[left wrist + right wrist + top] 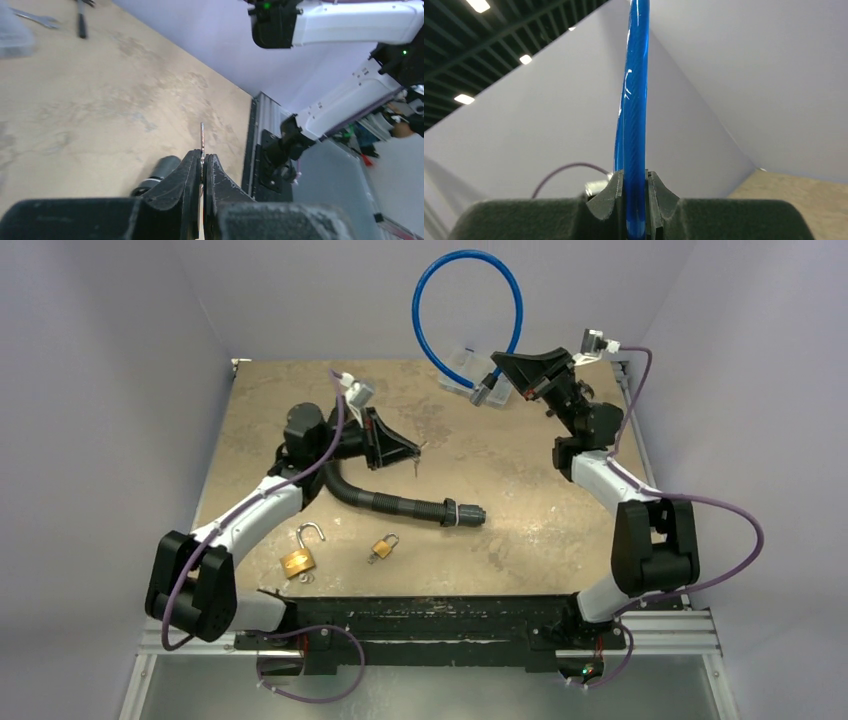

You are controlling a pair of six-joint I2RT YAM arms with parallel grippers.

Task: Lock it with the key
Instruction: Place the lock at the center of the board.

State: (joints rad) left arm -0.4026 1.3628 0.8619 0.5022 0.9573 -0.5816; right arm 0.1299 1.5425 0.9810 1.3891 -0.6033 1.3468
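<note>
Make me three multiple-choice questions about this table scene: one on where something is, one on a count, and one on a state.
1. Where does the black ribbed hose lie?
A. mid-table, between the two arms
B. inside a box
C. hanging off the far edge

2. How many padlocks are on the table?
A. one
B. two
C. four

3. What is the left tool doing?
A. open and empty
B. shut on the key
C. shut on the hose

Answers:
1 A, the top view shows the hose flat on the middle of the table.
2 B, a larger padlock with its shackle swung open and a smaller padlock lie near the front edge.
3 B, the left wrist view shows the fingers pinched on the key's thin blade.
</note>
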